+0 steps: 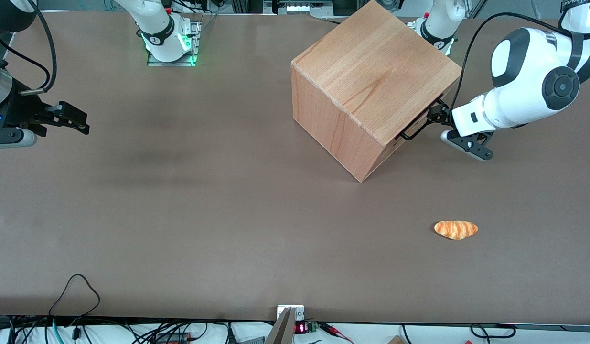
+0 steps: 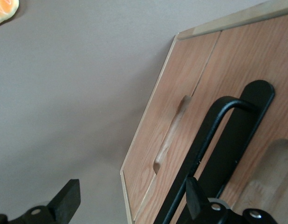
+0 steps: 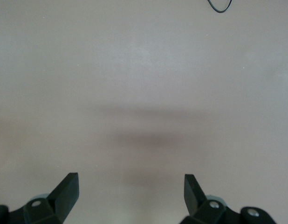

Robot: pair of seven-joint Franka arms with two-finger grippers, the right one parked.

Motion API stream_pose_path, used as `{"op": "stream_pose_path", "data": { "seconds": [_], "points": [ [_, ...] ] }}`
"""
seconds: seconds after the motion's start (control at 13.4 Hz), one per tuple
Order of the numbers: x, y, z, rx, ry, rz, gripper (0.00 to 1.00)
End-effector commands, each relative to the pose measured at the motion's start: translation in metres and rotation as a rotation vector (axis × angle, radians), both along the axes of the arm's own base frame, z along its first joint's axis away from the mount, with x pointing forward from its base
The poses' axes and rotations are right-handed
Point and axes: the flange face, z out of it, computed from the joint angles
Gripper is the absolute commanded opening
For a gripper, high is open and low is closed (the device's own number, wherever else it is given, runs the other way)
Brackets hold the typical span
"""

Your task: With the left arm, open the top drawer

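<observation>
The jaws (image 2: 130, 200) stood wide apart, holding nothing. One finger (image 2: 196, 198) lay right against the black handle (image 2: 214, 135), whether touching it or just beside it could not be told; the other finger (image 2: 67, 198) hung over bare desk (image 2: 78, 93), well clear of the wood. So the handle sat at the edge of the gap, not squarely within it.

Just past the fingertips was the drawer front, and from the front camera the jaws (image 1: 435, 114) were pressed in close to the handle (image 1: 412, 131) of the top drawer (image 1: 421, 125), which looked fully shut in its cabinet (image 1: 371, 86).

By my reading the step in hand was the approach and alignment, with the grasp not yet made. The next move would call for shifting sideways until the bar lay between the fingers, closing on it, then pulling straight out along the drawer's own line, since the cabinet stood skewed on the desk.

Farther off, nearer the front camera, a small bread roll (image 1: 455, 229) lay well apart from the jaws.
</observation>
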Motion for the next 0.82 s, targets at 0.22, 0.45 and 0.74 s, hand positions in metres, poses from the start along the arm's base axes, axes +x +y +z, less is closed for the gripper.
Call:
{"op": "stream_pose_path", "data": {
  "seconds": [0.22, 0.45, 0.74],
  "points": [
    [-0.0094, -0.0008, 0.0074, -0.077, -0.041, -0.122, 1.0],
    [-0.0094, -0.0018, 0.0067, -0.095, -0.05, -0.186, 1.0],
    [-0.0103, -0.0055, 0.0044, -0.119, -0.053, -0.215, 1.0]
  ]
}}
